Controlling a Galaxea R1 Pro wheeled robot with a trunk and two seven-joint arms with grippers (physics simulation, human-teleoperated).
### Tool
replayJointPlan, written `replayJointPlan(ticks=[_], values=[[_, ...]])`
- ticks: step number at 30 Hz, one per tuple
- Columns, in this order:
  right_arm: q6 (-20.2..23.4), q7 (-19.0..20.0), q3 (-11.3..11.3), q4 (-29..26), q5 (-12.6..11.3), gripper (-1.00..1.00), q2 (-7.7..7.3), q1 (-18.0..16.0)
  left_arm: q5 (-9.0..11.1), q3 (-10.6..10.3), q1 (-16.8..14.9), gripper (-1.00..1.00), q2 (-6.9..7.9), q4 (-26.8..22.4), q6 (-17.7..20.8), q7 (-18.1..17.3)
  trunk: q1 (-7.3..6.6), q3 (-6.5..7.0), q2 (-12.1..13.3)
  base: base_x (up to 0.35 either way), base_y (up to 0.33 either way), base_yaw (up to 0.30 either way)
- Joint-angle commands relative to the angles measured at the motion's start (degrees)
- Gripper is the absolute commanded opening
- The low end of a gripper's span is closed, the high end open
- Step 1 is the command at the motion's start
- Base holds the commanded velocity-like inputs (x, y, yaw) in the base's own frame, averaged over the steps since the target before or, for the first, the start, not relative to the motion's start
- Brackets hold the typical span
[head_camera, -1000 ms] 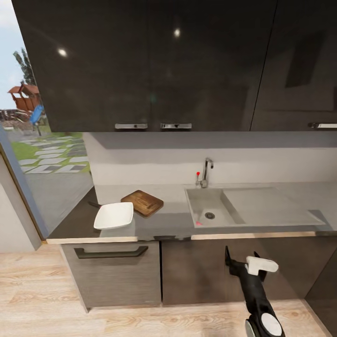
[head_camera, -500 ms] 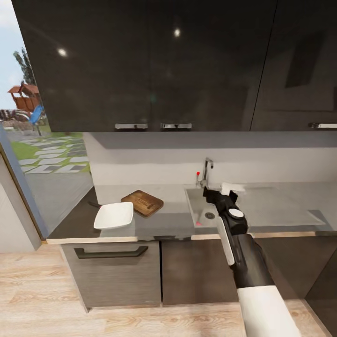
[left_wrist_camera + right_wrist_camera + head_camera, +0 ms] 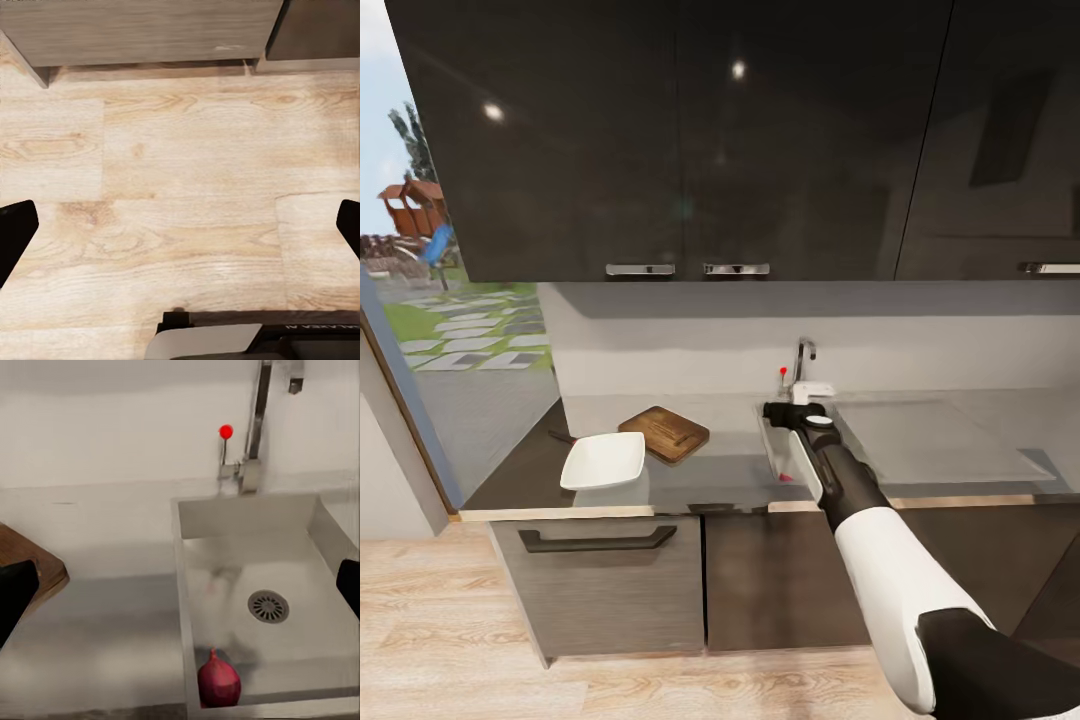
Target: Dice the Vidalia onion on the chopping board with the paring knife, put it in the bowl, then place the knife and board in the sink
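The right gripper (image 3: pixel 785 410) hangs over the sink (image 3: pixel 950 440), its fingers (image 3: pixel 16 592) spread wide with nothing between them. The Vidalia onion (image 3: pixel 218 680), red-purple, lies in the basin's near corner below and ahead of that gripper, apart from it and short of the round drain (image 3: pixel 268 605). The left gripper (image 3: pixel 180 229) is also spread wide and empty over the pale wood floor (image 3: pixel 180 150), while the chopping board (image 3: pixel 665 431) and white bowl (image 3: pixel 603 460) sit on the countertop (image 3: pixel 710 470) left of the sink.

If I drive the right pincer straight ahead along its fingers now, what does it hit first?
Probably the sink basin floor near its left wall; the onion sits lower, off that line. Depth is unclear.
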Motion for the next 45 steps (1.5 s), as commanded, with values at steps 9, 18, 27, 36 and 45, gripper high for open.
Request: replayJointPlan(ticks=[9, 18, 27, 36, 45], values=[[-0.04, 6.1, 0.08, 3.74, 0.23, 1.0, 0.0, -0.09, -0.03, 0.07, 0.02, 1.0, 0.22, -0.03, -0.13, -0.07, 0.02, -0.01, -0.04, 0.054, 0.137, 0.0], [0.22, 6.1, 0.05, 7.66, 0.42, 1.0, 0.0, -0.09, -0.03, 0.08, 0.03, 1.0, 0.22, 0.04, -0.13, -0.12, 0.02, -0.01, -0.04, 0.111, 0.289, 0.0], [0.11, 6.08, -0.15, 10.87, 0.55, 1.0, -0.48, -0.09, -0.03, 0.04, 0.0, 1.0, 0.14, 0.17, -0.13, -0.16, 0.02, -0.01, -0.04, 0.093, 0.299, 0.0], [0.19, 6.08, -0.22, 11.49, 0.58, 1.0, -0.5, -0.09, -0.03, 0.04, 0.0, 1.0, 0.14, 0.19, -0.13, -0.16, 0.02, -0.01, -0.04, 0.017, 0.06, 0.0], [0.27, 6.08, -0.17, 11.7, 0.52, 1.0, -0.51, -0.09, -0.03, -0.04, 0.03, 1.0, 0.14, 0.19, -0.13, -0.16, 0.02, -0.01, -0.04, 0.124, 0.106, 0.0]])
